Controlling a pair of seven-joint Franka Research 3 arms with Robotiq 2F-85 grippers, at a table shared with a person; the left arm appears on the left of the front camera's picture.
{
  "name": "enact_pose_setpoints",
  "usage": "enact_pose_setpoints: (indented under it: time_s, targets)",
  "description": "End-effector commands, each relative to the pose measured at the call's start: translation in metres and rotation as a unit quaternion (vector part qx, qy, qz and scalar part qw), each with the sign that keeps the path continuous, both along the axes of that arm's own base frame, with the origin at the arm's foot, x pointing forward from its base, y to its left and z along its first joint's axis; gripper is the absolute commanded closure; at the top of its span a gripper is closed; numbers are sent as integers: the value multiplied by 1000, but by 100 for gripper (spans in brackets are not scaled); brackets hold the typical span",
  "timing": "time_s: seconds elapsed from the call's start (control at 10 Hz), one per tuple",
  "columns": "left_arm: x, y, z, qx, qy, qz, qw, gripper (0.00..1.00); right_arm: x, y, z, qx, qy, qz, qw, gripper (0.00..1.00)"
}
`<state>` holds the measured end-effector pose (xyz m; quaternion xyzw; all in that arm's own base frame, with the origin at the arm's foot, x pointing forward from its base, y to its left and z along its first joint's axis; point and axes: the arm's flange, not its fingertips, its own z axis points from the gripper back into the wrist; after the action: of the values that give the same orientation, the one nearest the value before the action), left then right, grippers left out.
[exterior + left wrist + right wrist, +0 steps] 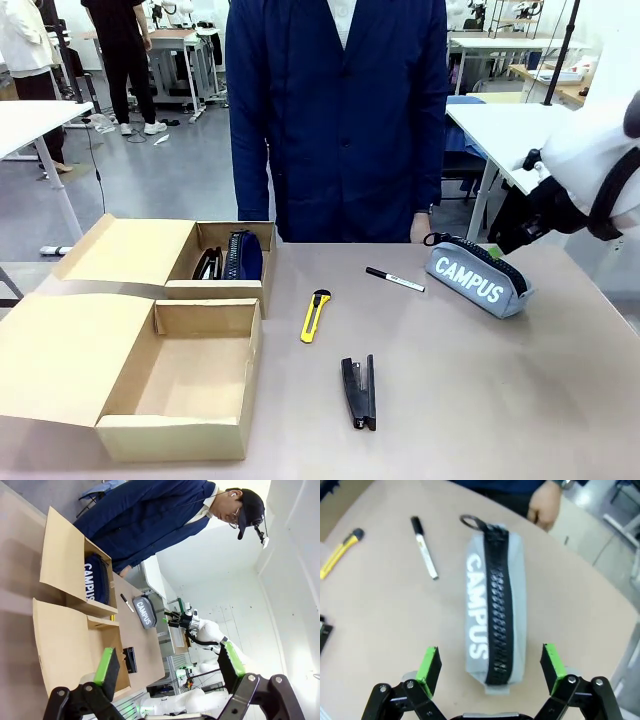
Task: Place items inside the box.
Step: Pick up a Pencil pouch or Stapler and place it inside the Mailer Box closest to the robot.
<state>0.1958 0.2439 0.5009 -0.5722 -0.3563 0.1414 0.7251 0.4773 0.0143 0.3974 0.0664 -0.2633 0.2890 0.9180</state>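
Note:
The grey pencil case [478,278] marked CAMPUS lies at the table's right. My right gripper [508,240] hovers open just above its right end. In the right wrist view the open gripper [491,666] has its green pads on either side of the case's [495,610] near end, not touching it. A black marker pen [394,279], yellow utility knife [315,315] and black stapler [359,392] lie mid-table. The navy pencil case [243,255] stands in the cardboard box's [200,440] far compartment. My left gripper [169,662] is open and holds nothing, high off to the side of the box [65,645].
A person in a dark blue coat stands at the far edge, one hand [547,505] resting near the grey case's ring end. The box's near compartment [185,385] is bare, and its flaps spread out to the left. Open table lies in front of the stapler.

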Motion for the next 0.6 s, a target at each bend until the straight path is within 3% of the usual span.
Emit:
enact_pose_setpoints:
  time_s: [0.0, 0.5]
  targets:
    - [0, 0, 2, -3, -16, 0, 1000, 0, 33, -1, -5, -25, 27, -12, 999, 0]
    - [0, 0, 2, -3, -16, 0, 1000, 0, 75, 9, -40, -38, 86, 11, 996, 0]
